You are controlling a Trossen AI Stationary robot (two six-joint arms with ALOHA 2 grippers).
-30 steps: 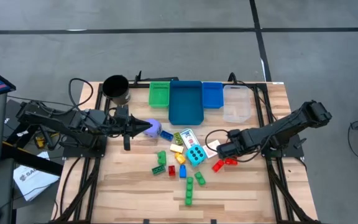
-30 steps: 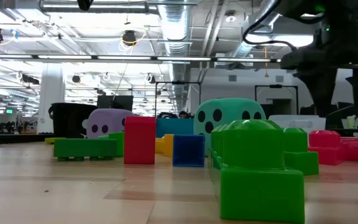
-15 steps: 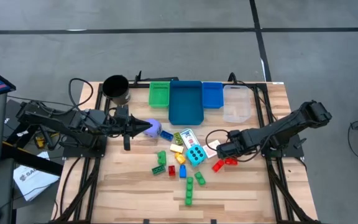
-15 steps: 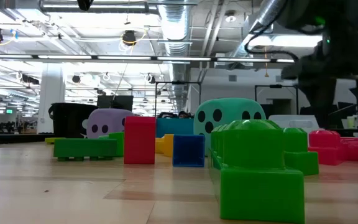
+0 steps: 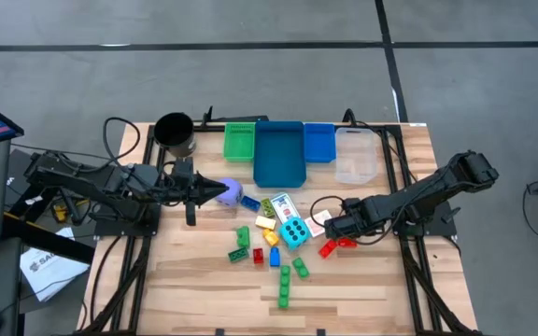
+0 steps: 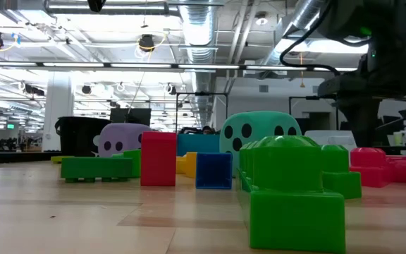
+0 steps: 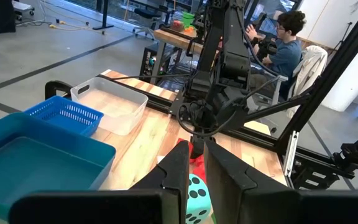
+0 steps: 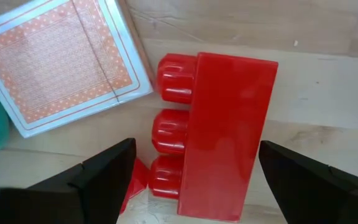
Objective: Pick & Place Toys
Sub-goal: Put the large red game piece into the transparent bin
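Wooden table, light planked top, centre of the high view; black cup at its upper left corner; row of bins along the top edge, left to right: green bin, large blue bin, small blue bin, clear bin; grey floor around; seated person, upper right of the left wrist view.
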